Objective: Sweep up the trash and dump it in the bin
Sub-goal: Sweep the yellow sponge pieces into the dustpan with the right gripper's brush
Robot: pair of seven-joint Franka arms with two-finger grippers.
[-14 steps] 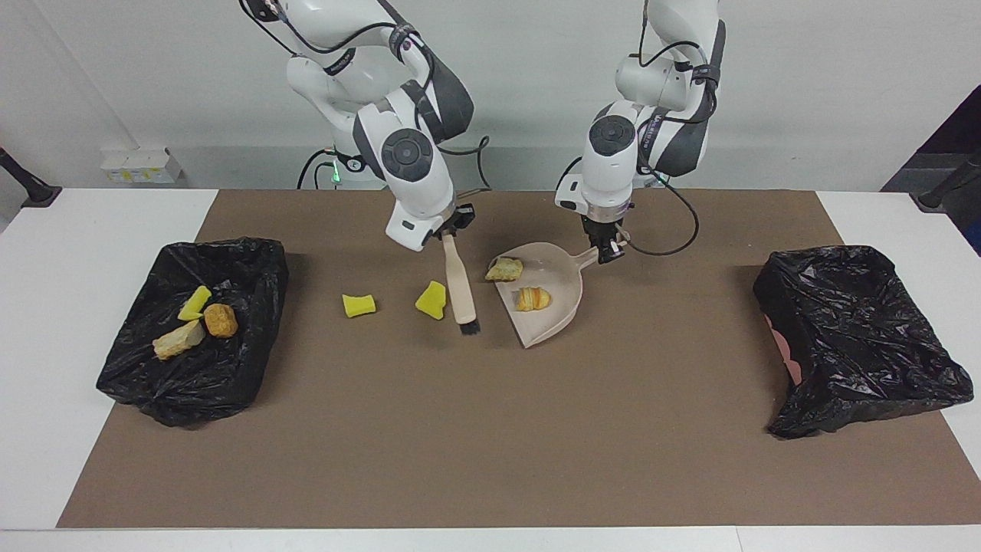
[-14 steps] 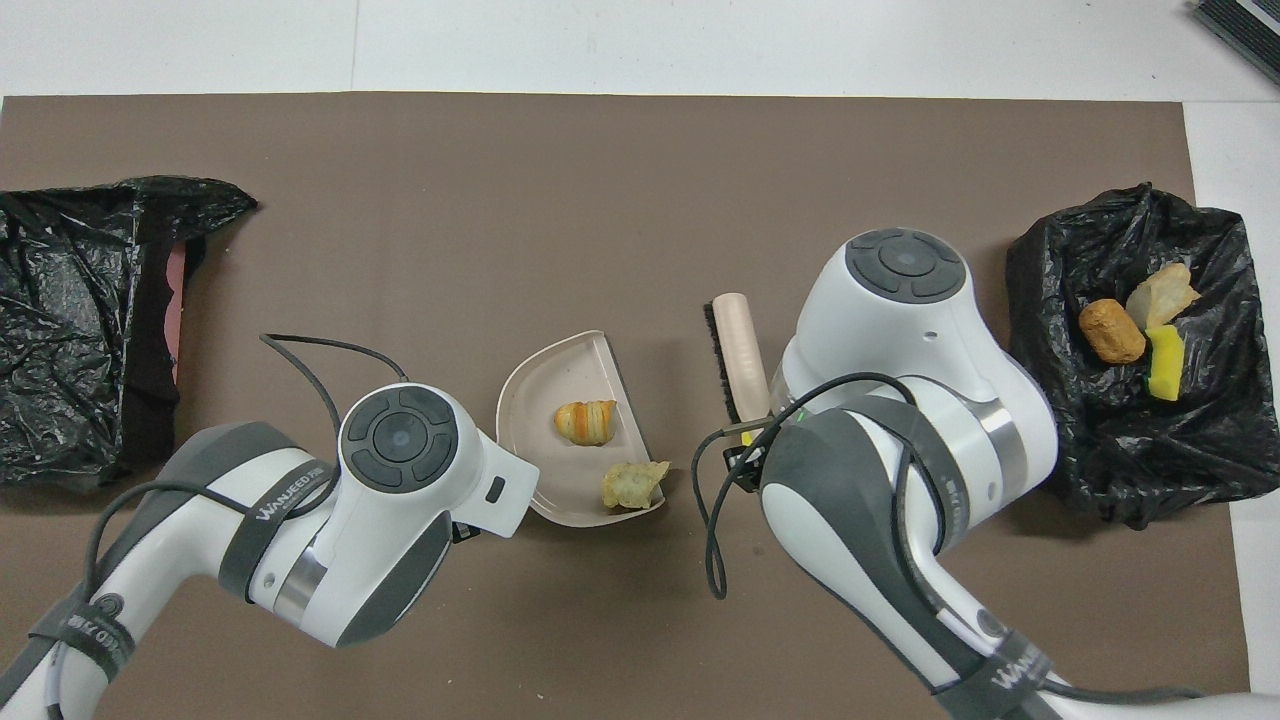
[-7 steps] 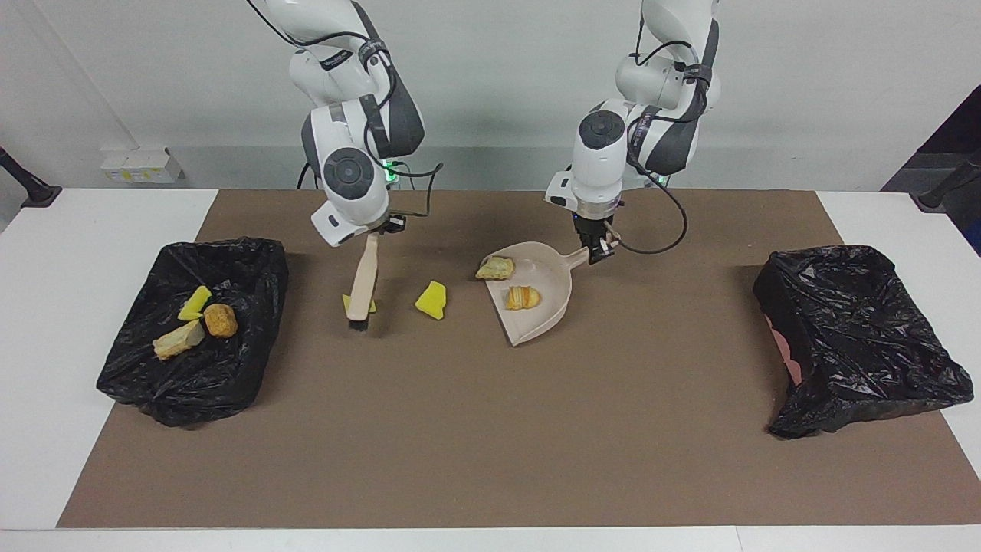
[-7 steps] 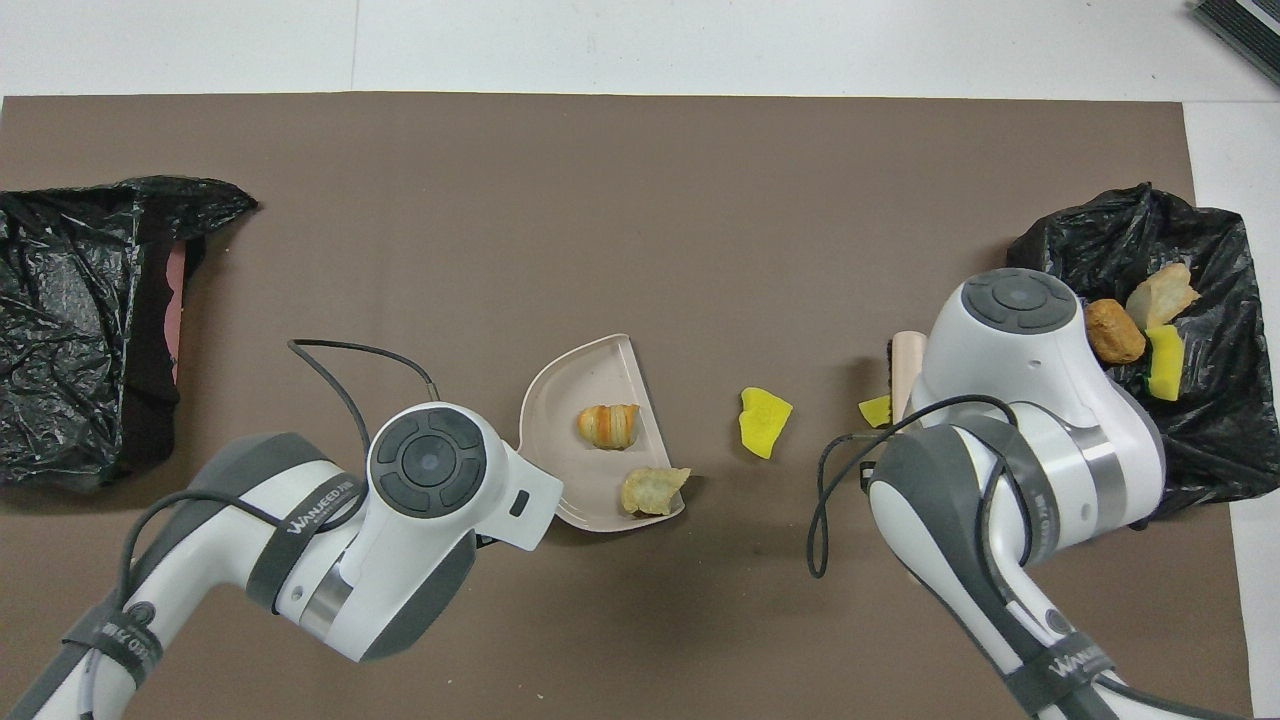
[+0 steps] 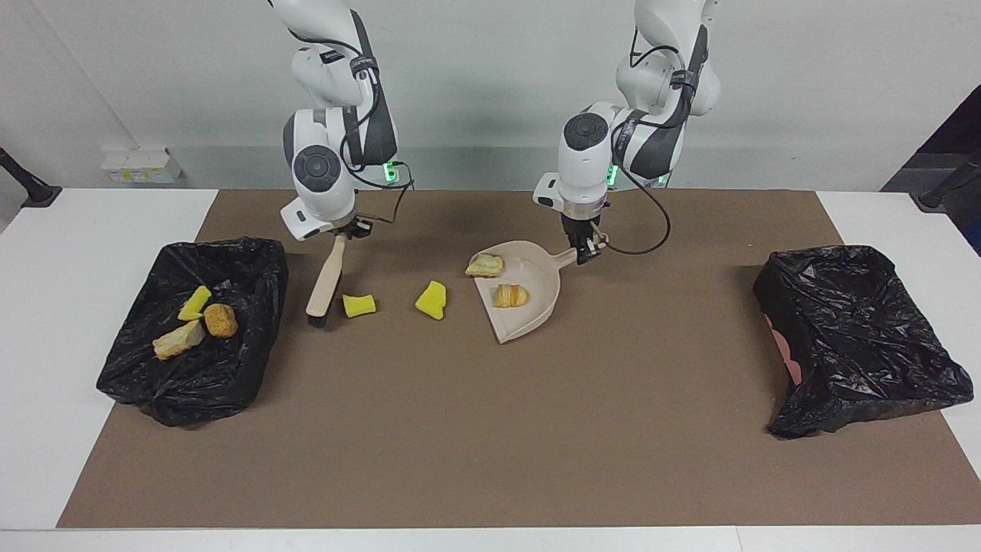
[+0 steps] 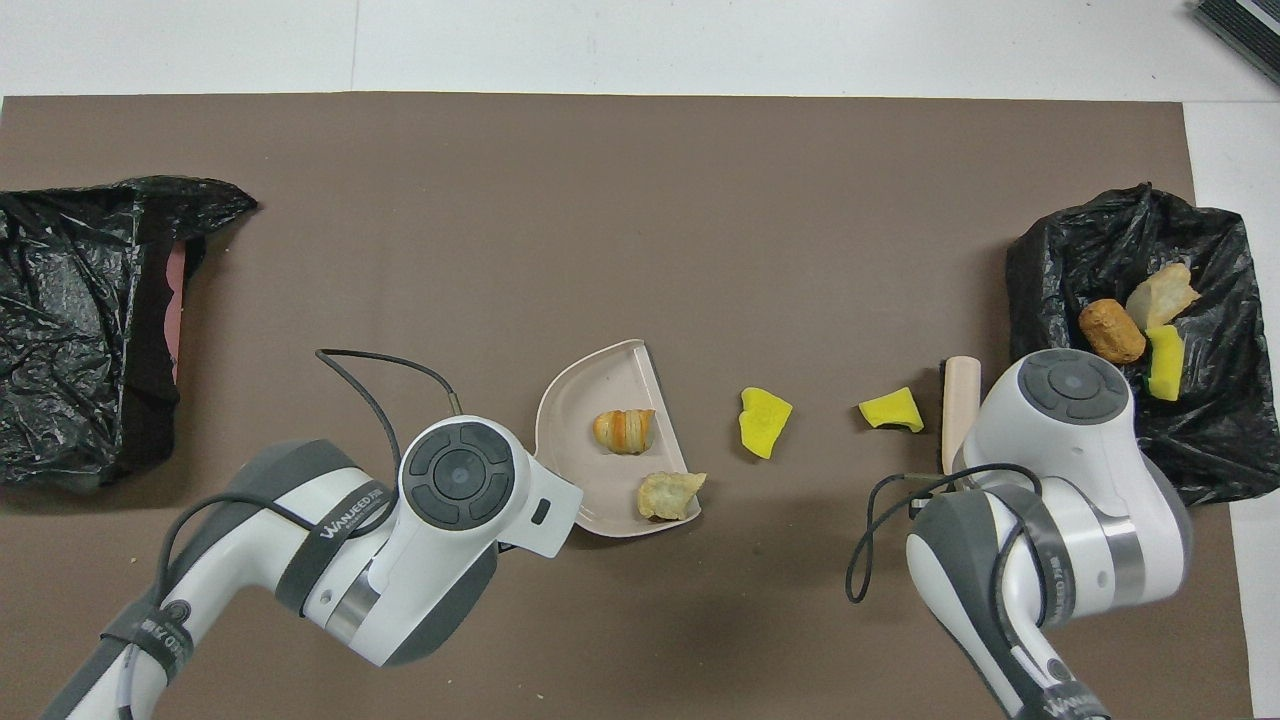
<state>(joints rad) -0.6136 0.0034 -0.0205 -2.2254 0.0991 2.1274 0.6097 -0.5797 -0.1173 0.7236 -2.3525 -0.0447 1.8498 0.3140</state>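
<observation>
While sweeping runs: three scraps [image 5: 195, 320] lie in the bin [image 5: 253, 376] at the right arm's end.
Dustpan [image 5: 536, 307]: two bread chunks [image 5: 498, 282] aboard, left gripper [image 5: 582, 253] clamped on its handle.
Brush [image 5: 326, 280]: right gripper [image 5: 342, 230] clamped on it.
Left: two yellow sponge pieces [image 5: 395, 302] on the mat between brush and dustpan, then dumping.

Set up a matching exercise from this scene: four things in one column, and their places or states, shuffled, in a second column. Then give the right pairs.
Things
1. brush
2. striped bread roll
3. round brown chunk
4. two yellow sponge pieces

Places or states
A. in the black-lined bin at the right arm's end
B. loose on the brown mat, between brush and dustpan
C. held by the right gripper
D. lying in the dustpan, whose handle the left gripper holds

Pairs: 1-C, 2-D, 3-A, 4-B
</observation>
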